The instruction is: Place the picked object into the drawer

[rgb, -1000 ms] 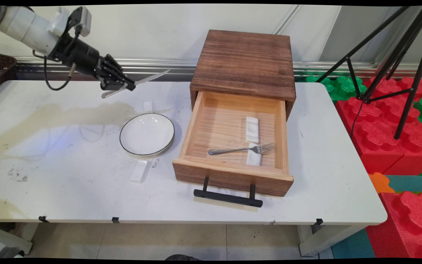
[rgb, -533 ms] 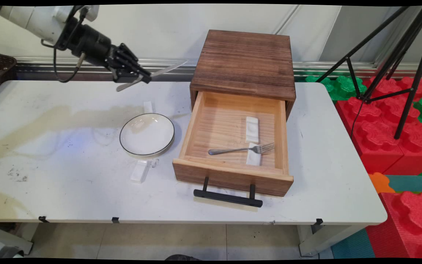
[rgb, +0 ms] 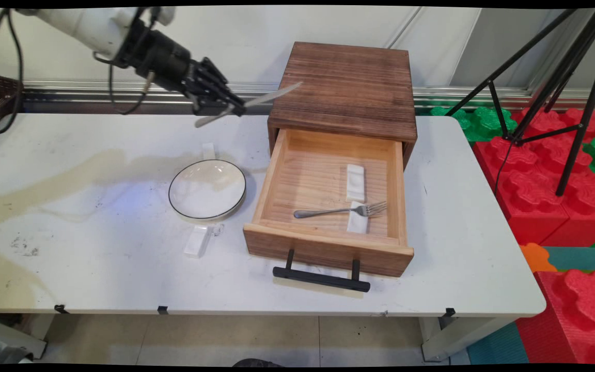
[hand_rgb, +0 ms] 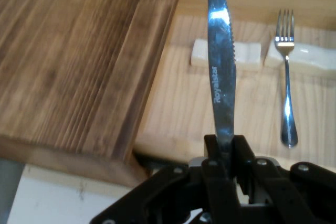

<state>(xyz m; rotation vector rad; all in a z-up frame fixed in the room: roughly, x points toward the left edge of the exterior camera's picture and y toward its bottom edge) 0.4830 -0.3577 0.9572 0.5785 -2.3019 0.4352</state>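
My gripper (rgb: pixel 236 109) is shut on a steel table knife (rgb: pixel 269 95), held in the air above the table's back, just left of the wooden drawer box (rgb: pixel 346 85). The blade points right, its tip over the box's top left corner. In the hand view the gripper (hand_rgb: pixel 226 148) clamps the knife (hand_rgb: pixel 220 61) near its handle, blade pointing toward the open drawer (hand_rgb: pixel 210 114). The drawer (rgb: pixel 323 243) is pulled out and holds a fork (rgb: pixel 339 211) resting on one of two white rests (rgb: pixel 355 182). The fork (hand_rgb: pixel 286 77) lies to the right of the blade.
A white plate (rgb: pixel 207 189) with a dark rim sits left of the drawer. A small white block (rgb: pixel 197 241) lies in front of the plate and another (rgb: pixel 208 151) behind it. A black tripod (rgb: pixel 550 77) and red foam blocks (rgb: pixel 561 196) stand right of the table.
The arm has carried the knife to the right and slightly upward, from above the table's back left toward the drawer box. The blade tip now reaches the box's top.
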